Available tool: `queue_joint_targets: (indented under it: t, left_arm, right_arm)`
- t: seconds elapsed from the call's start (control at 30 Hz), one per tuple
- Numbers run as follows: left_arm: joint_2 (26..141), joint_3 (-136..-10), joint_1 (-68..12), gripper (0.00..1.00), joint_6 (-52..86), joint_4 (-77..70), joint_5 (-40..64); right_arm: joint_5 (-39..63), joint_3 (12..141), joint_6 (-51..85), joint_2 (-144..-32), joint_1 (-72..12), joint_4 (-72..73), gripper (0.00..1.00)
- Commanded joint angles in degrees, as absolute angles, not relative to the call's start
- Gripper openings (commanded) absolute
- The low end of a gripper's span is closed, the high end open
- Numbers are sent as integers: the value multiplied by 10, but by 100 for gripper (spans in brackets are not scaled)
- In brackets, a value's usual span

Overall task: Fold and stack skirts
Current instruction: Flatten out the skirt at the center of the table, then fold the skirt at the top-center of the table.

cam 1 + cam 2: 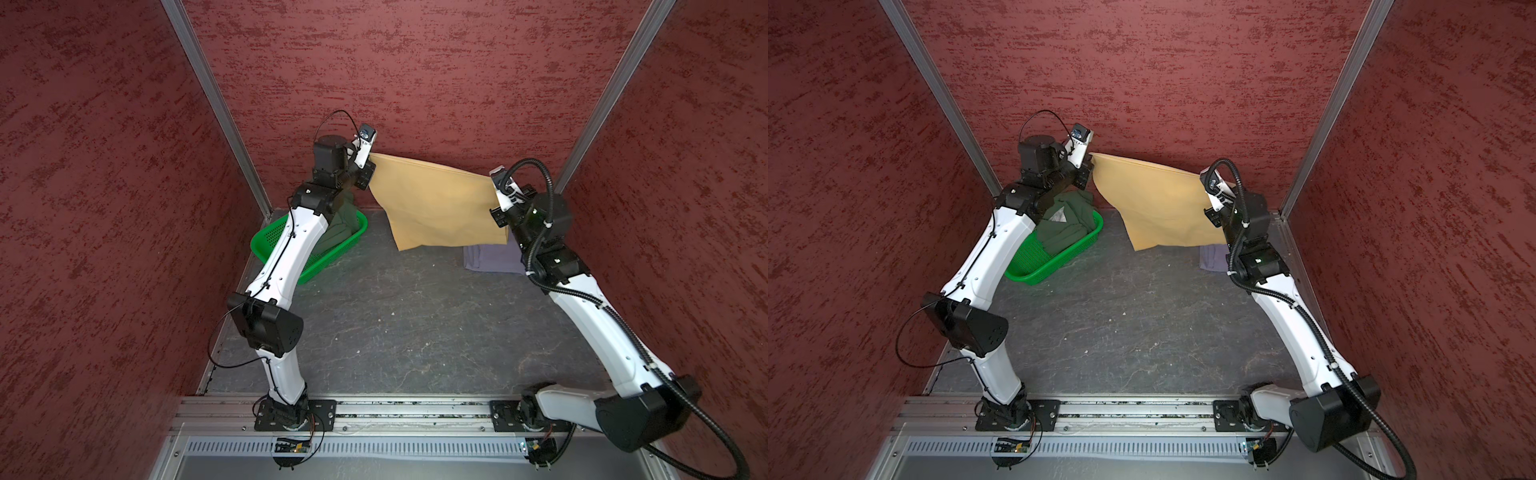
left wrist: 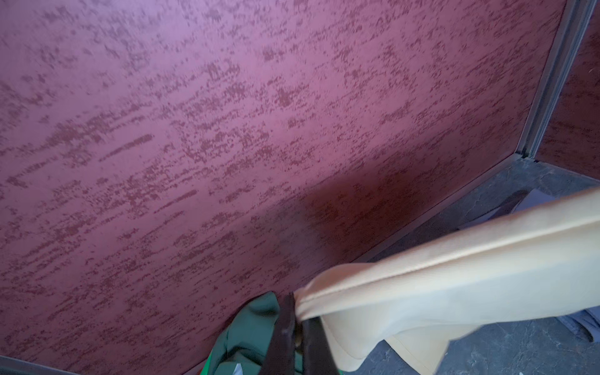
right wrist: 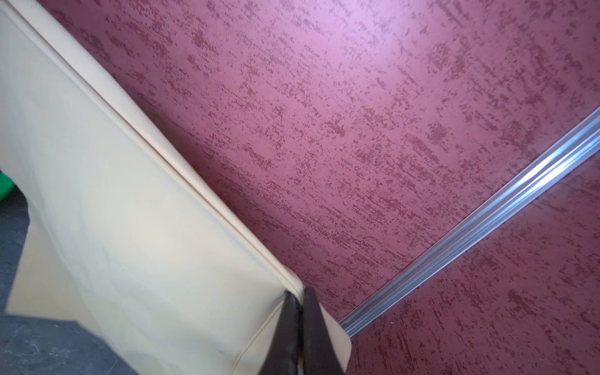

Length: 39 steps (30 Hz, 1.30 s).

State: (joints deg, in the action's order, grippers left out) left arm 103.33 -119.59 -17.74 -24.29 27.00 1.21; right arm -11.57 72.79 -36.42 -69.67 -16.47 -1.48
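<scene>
- The left gripper [image 2: 297, 324] and the right gripper [image 3: 303, 293] each pinched 1 top corner of the mustard-yellow soft cloth skirt [image 1: 440, 203], which hung above the far edge of the dark grey bench [image 1: 415, 332].
- The step in hand seemed to be spreading; next, the skirt needed lowering flat for folding.

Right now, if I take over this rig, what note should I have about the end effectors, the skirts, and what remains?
Left end effector: shut on one top corner of the mustard skirt.
Right end effector: shut on the other corner; the skirt hangs spread between them.
Lavender-grey skirt: on the table, far right, apparently folded.
Dark green skirt: crumpled in the green basket.
Left: fold the mustard skirt, stack it, then the green one.
</scene>
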Motion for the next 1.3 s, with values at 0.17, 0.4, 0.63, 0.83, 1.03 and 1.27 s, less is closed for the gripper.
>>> queue_joint_targets:
  t: [0.17,0.4,0.63,0.83,1.03,1.27]
  left_arm:
    - [901,-964,-160,0,-253,234,25]
    - [760,-717,-164,0,-214,205,12]
    - [684,-590,-167,0,-131,225,-124]
    - [641,-529,-170,0,-102,230,-192]
    - [644,-516,-178,0,-122,222,-248]
    - [710,-558,-190,0,-168,158,-222]
  right_arm:
    - [-54,540,-299,-551,-149,-24,0]
    - [56,429,-162,-496,-176,-81,0]
    - [125,339,-50,-465,-239,-117,0]
    - [161,299,9,-459,-310,-124,0]
    - [180,300,43,-505,-350,-106,0]
    - [82,312,87,-544,-350,-94,0]
